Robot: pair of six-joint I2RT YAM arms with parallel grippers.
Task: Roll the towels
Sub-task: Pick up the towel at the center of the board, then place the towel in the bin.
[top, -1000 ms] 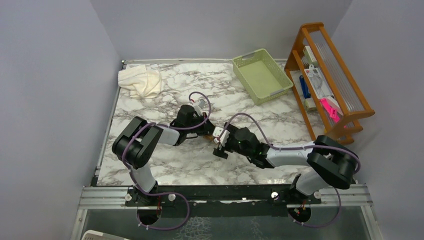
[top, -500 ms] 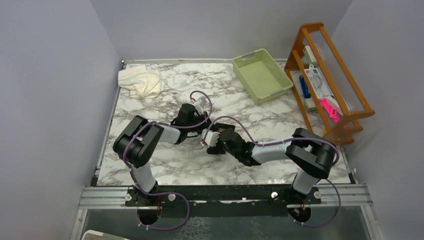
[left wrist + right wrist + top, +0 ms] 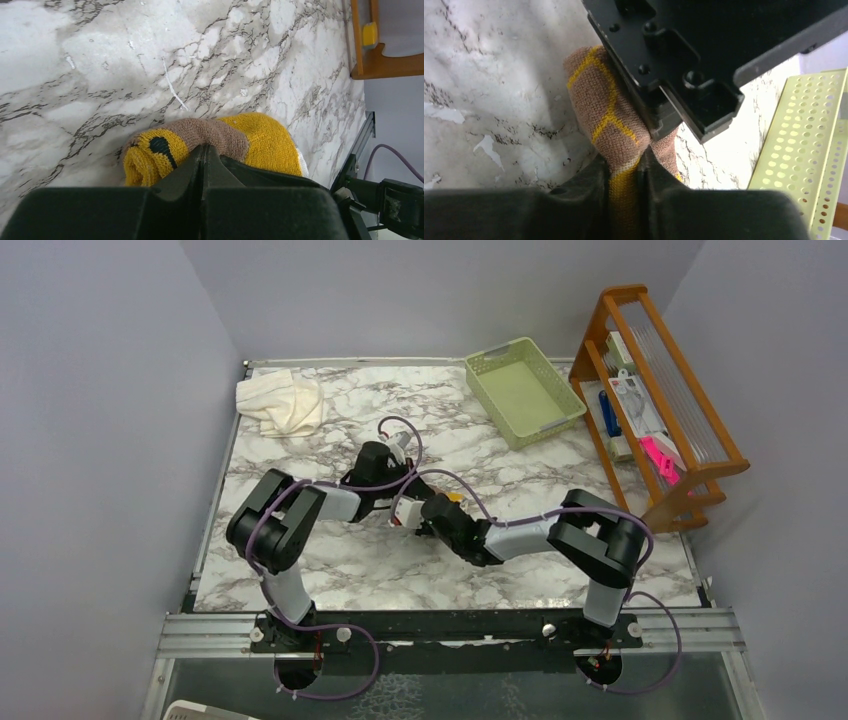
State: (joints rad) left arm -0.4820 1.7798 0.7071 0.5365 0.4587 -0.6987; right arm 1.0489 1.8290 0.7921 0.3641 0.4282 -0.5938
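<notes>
A mustard-yellow and tan-brown towel (image 3: 260, 140) lies bunched into a stubby roll on the marble table (image 3: 300, 560), mid-table. My left gripper (image 3: 205, 148) is shut, and its joined tips press into the roll's brown band. No cloth shows between its fingers. My right gripper (image 3: 624, 172) is shut on the same towel (image 3: 599, 105), with a yellow and brown fold pinched between its fingers. From above, both grippers (image 3: 392, 506) (image 3: 420, 514) meet over the roll and only a yellow speck (image 3: 455, 498) of it shows. A cream-white towel (image 3: 283, 403) lies crumpled at the far left corner.
A pale green plastic basket (image 3: 522, 390) stands at the back right. A wooden rack (image 3: 655, 390) with small items stands along the right edge. Grey walls close in the table on three sides.
My right arm has come down a little beside the left gripper. Its jaws, wide open before, have closed on the towel. The left arm has barely moved.
</notes>
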